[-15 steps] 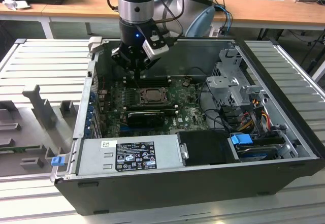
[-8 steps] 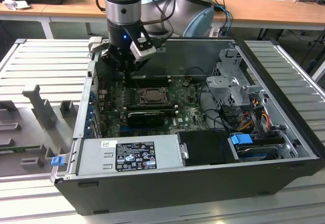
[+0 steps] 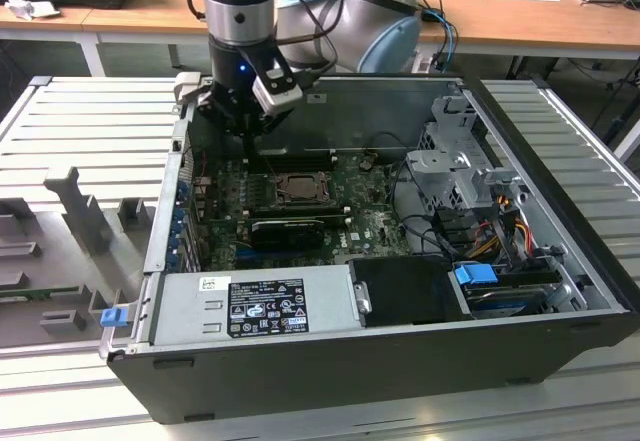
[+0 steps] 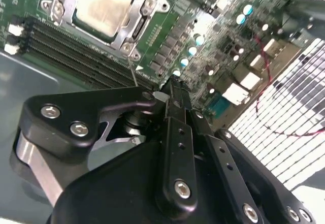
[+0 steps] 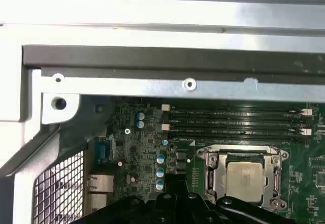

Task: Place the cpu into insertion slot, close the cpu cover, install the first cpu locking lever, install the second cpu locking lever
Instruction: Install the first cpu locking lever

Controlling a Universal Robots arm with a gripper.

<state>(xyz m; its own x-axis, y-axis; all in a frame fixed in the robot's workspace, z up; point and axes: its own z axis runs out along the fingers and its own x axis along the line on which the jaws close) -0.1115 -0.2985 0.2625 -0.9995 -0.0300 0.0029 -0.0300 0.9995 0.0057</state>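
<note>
From where I hang, nothing can be read. The power supply [image 3: 250, 306] at the front of the computer case [image 3: 400, 361] carries a black label [image 3: 268, 307] with rows of white print and small marks, and a little white sticker [image 3: 214, 283] beside it, but the characters are too small to make out. In the first wrist view, the memory slots [image 5: 236, 122] bear faint white lettering that I cannot make out either.

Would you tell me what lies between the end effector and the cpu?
In the second wrist view, long black memory slots run across the green board between the end effector and the cpu.
</note>
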